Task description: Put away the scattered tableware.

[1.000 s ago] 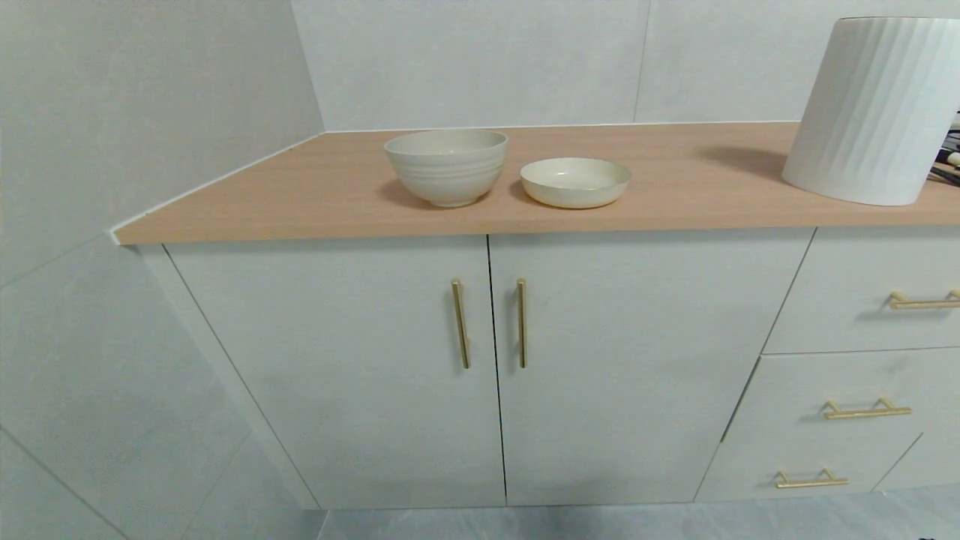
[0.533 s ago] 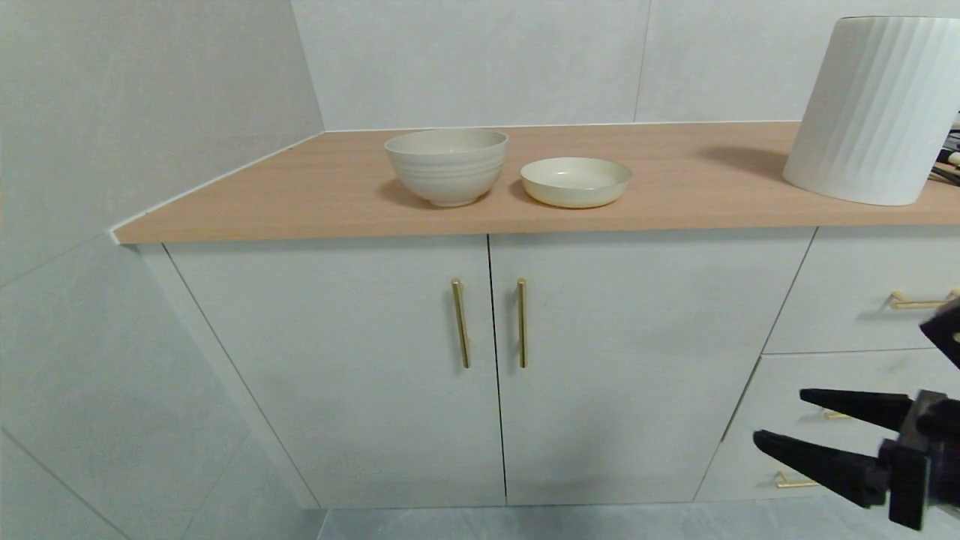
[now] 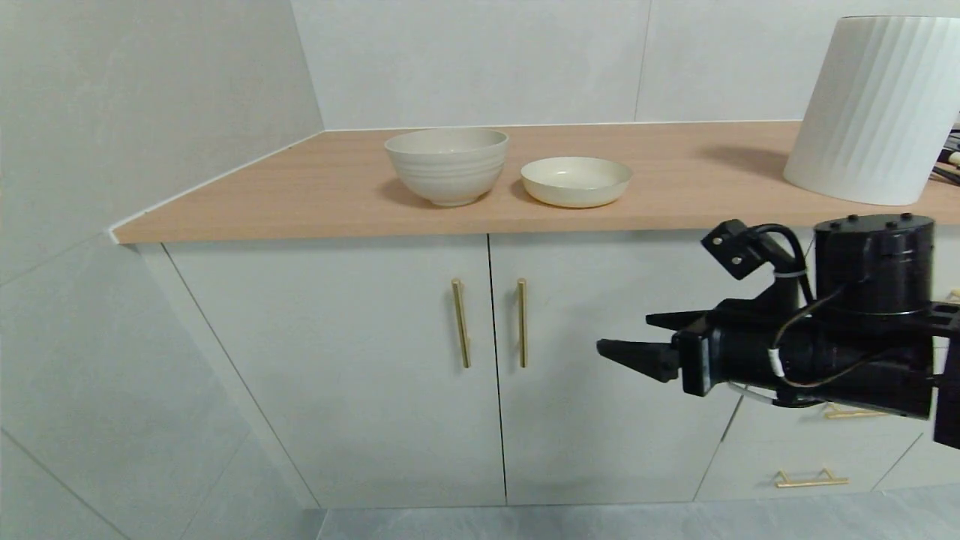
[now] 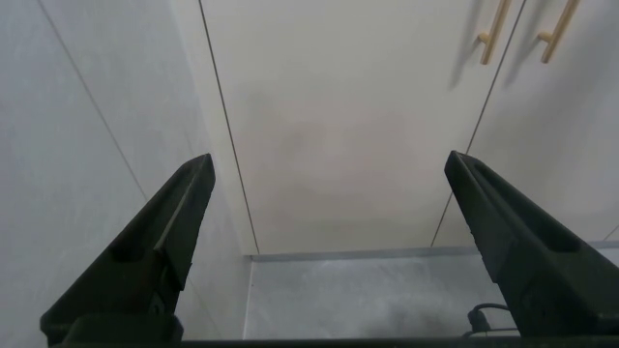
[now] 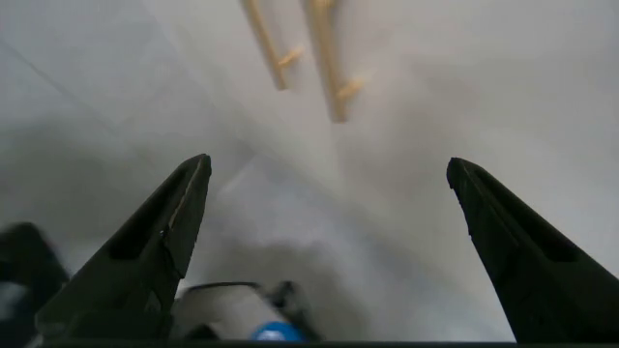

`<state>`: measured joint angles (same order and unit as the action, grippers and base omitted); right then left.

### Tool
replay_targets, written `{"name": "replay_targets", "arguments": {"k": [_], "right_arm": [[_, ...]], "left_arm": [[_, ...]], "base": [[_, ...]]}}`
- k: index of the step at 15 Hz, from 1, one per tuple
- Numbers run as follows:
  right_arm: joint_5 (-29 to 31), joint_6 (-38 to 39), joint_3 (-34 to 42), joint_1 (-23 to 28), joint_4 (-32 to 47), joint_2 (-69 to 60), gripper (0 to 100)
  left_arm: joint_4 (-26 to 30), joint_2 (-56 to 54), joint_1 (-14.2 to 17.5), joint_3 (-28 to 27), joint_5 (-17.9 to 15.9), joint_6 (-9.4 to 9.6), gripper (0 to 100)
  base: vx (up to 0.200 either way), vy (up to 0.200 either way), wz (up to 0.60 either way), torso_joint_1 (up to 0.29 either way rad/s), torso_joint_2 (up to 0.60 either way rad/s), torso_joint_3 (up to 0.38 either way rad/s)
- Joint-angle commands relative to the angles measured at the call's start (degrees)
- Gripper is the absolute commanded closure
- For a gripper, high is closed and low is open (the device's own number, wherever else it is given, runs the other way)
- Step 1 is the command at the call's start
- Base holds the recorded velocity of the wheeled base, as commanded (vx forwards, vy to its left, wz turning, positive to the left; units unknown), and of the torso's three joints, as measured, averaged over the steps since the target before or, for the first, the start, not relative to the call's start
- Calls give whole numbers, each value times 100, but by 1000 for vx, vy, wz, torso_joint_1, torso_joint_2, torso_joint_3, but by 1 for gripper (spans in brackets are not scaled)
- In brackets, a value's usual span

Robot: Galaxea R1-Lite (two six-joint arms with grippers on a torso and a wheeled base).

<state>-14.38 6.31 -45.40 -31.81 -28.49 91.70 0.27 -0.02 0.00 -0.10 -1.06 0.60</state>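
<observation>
My R gripper (image 3: 625,334) wide, empty, level w/ right door handle (image 3: 522,322); prob. to open storage first. L gripper (image 4: 329,164) wide, low; ribbed bowl (image 3: 447,165) and shallow dish (image 3: 576,181) side by side on countertop (image 3: 300,196), untouched.

Black right gripper (image 3: 625,334) (tapered, cabled)
</observation>
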Motion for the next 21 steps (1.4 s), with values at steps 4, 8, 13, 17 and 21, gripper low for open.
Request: {"name": "replay_targets", "arguments": {"k": [4,8,13,17,21], "right_arm": [[507,555,-769,-687,-157,1289,0],[577,1399,-1094,-783,-1062,1887,0],[586,1416,-1199,-801,-1642,2397,0],[595,1425,-1366,-783,-1950,2713,0],[586,1706,-1560,-792,-2082,2889,0]], "left_arm": [[0,2,0,1,1,2,0],[0,2,9,1,1,-7,0],[0,2,0,1,1,-16,0],[0,2,0,1,1,-7,0],[0,2,0,1,1,-16,0]], "base": [[0,0,0,0,0,0],[0,0,0,0,0,0],[0,0,0,0,0,0],[0,0,0,0,0,0],[0,0,0,0,0,0]]}}
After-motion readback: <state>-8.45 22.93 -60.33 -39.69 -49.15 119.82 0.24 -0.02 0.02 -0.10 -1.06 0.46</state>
